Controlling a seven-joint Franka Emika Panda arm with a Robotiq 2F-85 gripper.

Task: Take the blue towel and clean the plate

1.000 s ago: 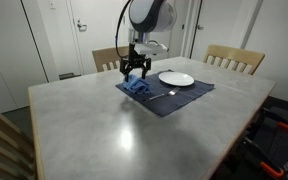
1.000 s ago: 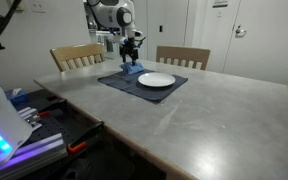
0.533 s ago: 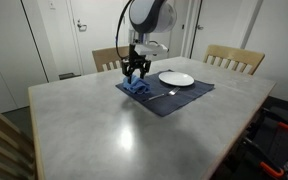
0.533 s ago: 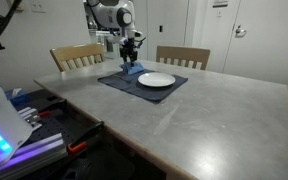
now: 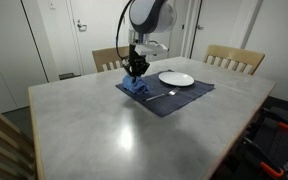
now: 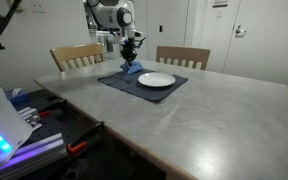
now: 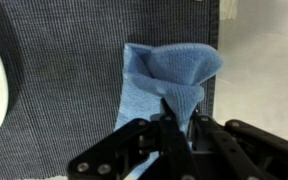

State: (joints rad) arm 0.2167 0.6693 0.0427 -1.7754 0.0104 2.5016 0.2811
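In the wrist view the gripper was pinched almost shut on a raised fold of the blue towel, which lay bunched on the dark placemat. The white plate sat on the same mat, near the towel but not touching it.

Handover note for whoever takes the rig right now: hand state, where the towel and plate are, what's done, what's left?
The hand is shut, pinching a raised fold of the blue towel.
The blue towel lies on the dark placemat, near its edge; no view shows it clearly lifted.
The plate sits on the same placemat, apart from the towel.
Done: towel grasped.
Left: lift the towel, carry it to the plate, wipe the plate.
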